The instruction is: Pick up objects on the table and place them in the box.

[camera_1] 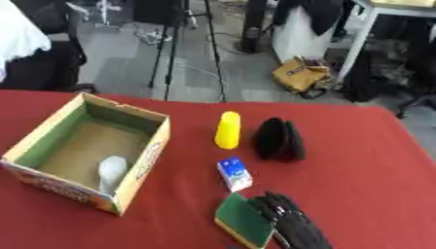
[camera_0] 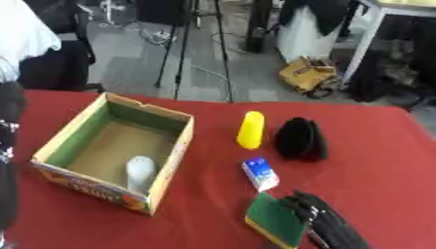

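An open cardboard box (camera_0: 173, 156) with a green lining stands at the left of the red table, and a pale rounded object (camera_0: 139, 171) lies inside it. A yellow cylinder (camera_0: 250, 129), a black rounded object (camera_0: 299, 139) and a small blue-and-white carton (camera_0: 261, 173) lie to the right of the box. A green sponge with a yellow edge (camera_0: 274, 220) lies at the front. My right hand (camera_0: 323, 222) rests against the sponge's right side, fingers straight and pointing left and away from me. A dark part of my left hand (camera_0: 9, 160) shows along the left edge; the rest of it is out of sight.
The red table (camera_0: 374, 160) ends at its far edge, with grey floor, tripod legs (camera_0: 183, 44) and a tan bag (camera_0: 308, 74) beyond it. Bare cloth lies to the right of the black object.
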You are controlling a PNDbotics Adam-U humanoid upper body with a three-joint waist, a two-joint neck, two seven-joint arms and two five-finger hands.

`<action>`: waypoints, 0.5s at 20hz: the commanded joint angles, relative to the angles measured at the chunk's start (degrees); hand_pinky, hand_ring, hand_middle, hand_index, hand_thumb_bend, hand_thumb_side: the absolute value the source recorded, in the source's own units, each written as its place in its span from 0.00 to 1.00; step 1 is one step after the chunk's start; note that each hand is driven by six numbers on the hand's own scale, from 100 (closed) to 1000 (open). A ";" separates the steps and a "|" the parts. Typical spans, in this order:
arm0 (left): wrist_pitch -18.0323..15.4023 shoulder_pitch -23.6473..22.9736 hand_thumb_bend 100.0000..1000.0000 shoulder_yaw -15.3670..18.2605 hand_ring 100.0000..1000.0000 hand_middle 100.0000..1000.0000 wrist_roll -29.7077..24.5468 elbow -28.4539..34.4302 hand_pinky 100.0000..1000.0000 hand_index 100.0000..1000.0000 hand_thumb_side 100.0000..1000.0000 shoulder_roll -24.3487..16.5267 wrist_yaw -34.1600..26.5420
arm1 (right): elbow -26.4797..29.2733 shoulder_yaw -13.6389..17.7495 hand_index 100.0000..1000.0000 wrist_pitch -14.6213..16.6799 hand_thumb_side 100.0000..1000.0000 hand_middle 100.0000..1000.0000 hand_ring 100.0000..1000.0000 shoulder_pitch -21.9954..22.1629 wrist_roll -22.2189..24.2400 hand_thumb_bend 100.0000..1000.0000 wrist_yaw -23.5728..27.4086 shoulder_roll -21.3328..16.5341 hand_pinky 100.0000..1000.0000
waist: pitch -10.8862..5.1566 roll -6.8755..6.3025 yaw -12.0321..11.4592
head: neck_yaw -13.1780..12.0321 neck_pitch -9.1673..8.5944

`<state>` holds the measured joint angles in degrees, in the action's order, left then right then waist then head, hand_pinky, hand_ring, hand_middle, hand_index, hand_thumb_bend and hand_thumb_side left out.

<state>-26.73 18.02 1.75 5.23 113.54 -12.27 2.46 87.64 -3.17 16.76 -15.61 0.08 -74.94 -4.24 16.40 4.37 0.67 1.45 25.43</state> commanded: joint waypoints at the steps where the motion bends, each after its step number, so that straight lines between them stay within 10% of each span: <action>1: 0.02 0.33 0.00 -0.07 0.94 0.85 -0.40 1.06 0.99 0.81 0.87 -0.27 -0.13 | 0.04 0.59 0.95 -0.73 1.00 0.87 1.00 -0.57 -0.87 0.56 -1.09 -0.23 1.00 | -0.65 -0.43 0.07 | 0.27 -0.77; 10: 0.16 0.32 0.00 -0.11 0.94 0.85 -0.83 1.06 0.99 0.81 0.86 -0.20 -0.19 | -0.97 1.51 0.95 -1.98 1.00 0.86 1.00 -0.98 -1.48 0.57 -1.79 -0.28 1.00 | -0.58 -0.60 0.11 | 0.58 -0.90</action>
<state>-26.55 17.98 1.74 4.64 113.54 -12.26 2.45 86.26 -2.13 15.02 -15.98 -1.29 -76.23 -4.20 16.52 4.07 0.76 1.80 24.99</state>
